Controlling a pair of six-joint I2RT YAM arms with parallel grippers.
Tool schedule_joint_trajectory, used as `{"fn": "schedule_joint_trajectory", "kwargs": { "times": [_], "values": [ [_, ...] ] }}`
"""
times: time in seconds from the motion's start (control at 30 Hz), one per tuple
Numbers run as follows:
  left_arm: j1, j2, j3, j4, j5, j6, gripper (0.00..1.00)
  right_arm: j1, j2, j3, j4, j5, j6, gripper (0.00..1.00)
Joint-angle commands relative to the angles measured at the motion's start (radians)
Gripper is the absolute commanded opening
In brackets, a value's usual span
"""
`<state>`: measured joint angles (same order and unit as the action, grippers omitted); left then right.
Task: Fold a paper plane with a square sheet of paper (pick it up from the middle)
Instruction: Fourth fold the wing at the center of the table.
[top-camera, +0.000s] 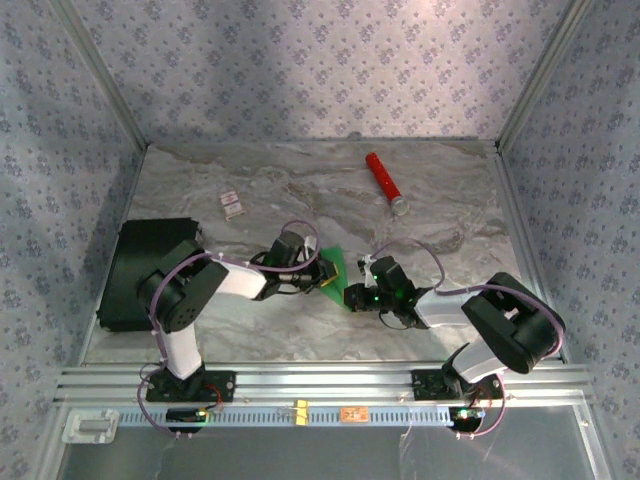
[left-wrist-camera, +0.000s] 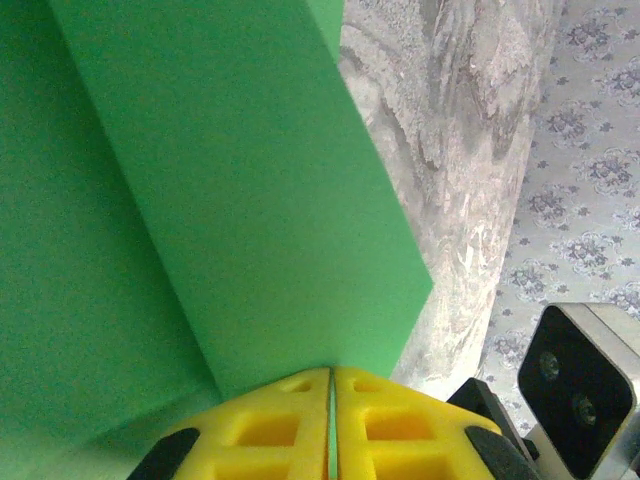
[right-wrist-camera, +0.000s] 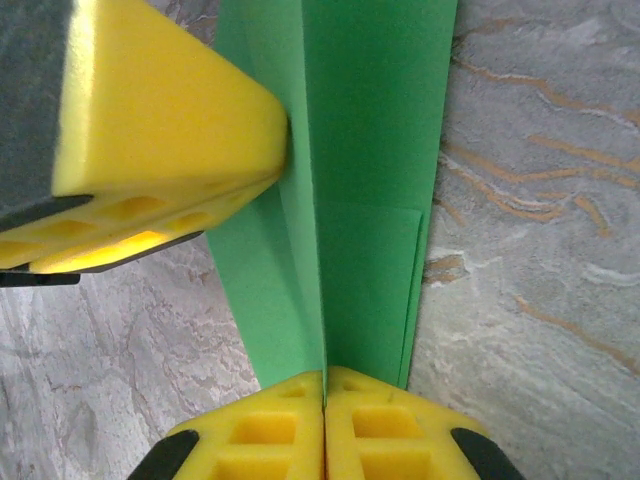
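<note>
The bright green sheet of paper (top-camera: 338, 262) is held above the table's middle, folded into layers with a long crease (right-wrist-camera: 322, 250). My left gripper (top-camera: 326, 272) is shut on one edge, its yellow fingertips (left-wrist-camera: 331, 375) pinching the paper (left-wrist-camera: 250, 200). From the right, my right gripper (top-camera: 352, 297) is shut on the paper (right-wrist-camera: 370, 150) at the crease, with its fingertips (right-wrist-camera: 325, 378) pressed together. The left gripper's yellow finger (right-wrist-camera: 170, 120) shows in the right wrist view, touching the paper's left flap. The arms hide most of the paper's outline from above.
A red cylinder (top-camera: 385, 183) lies at the back right of the marble table (top-camera: 300, 200). A black flat box (top-camera: 145, 275) sits at the left edge, and a small card (top-camera: 232, 205) lies behind the left arm. Patterned walls enclose the table.
</note>
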<state>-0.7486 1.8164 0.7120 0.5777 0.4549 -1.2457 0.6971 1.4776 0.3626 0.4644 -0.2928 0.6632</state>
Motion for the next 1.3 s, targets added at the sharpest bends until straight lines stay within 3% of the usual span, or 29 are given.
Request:
{"fn": "schedule_joint_trajectory", "kwargs": {
  "times": [0.0, 1.27],
  "values": [
    [-0.008, 0.017, 0.024, -0.006, -0.011, 0.024, 0.09, -0.009, 0.028, -0.015, -0.080, 0.000, 0.009, 0.08],
    [-0.008, 0.076, 0.089, -0.110, -0.045, 0.058, 0.09, -0.029, 0.070, 0.019, -0.128, -0.042, 0.006, 0.07]
  ]
}}
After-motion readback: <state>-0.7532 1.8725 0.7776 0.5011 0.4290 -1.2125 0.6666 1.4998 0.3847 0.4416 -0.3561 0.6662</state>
